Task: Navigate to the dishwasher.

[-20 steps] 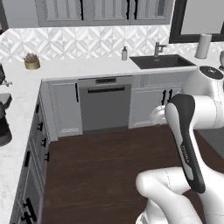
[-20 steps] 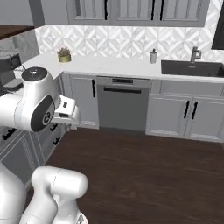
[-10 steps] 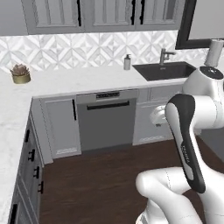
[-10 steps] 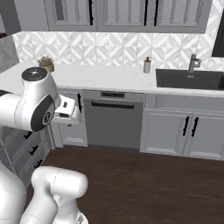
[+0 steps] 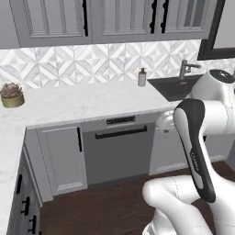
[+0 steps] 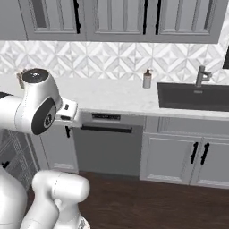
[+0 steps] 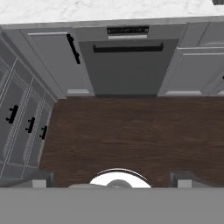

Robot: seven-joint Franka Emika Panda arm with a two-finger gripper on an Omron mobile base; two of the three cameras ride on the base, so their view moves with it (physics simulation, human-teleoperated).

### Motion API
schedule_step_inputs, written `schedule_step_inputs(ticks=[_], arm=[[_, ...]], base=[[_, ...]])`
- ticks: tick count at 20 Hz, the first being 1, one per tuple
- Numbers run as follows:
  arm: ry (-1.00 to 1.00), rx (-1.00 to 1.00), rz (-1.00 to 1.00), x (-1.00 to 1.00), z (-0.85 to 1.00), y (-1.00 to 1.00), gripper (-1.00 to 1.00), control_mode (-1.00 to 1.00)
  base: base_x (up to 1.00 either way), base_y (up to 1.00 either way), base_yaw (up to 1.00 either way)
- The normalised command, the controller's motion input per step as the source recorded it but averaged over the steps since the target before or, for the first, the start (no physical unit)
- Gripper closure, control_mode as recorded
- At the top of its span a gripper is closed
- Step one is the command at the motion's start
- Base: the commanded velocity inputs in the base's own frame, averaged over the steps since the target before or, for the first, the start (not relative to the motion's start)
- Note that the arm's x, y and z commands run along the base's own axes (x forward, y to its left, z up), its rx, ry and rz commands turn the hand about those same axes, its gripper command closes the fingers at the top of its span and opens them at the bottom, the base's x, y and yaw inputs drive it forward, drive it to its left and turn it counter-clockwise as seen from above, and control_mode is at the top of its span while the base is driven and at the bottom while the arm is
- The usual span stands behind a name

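- The dishwasher, a flat grey matte panel with a black bar handle, sits under the marbled white table, straight ahead of me.
- My jaws stand open over the dark wood floor.

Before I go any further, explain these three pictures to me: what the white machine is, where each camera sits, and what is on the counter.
The white machine is a robot arm on a base that drives. It is heading for the dishwasher, the flat grey front with a black bar handle.

Two pictures come from cameras on the base, behind the arm to its left and right. The third looks along the claw, over the dark wood floor at the dishwasher. The claw's tips stand apart and hold nothing.

On the counter sit a small potted plant and a soap bottle beside the dark sink with its tap.
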Motion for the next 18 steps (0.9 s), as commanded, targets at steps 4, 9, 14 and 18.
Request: schedule_step_inputs(ticks=[4,9,14,18], arm=[[0.0,0.0,0.0,0.0,0.0,0.0,-1.0,1.0],[0.0,0.0,0.0,0.0,0.0,0.0,-1.0,1.0],[0.0,0.0,0.0,0.0,0.0,0.0,-1.0,1.0],[0.0,0.0,0.0,0.0,0.0,0.0,-1.0,1.0]], base=[[1.0,0.0,-0.03],[1.0,-0.02,-0.01],[0.94,-0.39,0.11],[0.77,-0.4,0.07]])
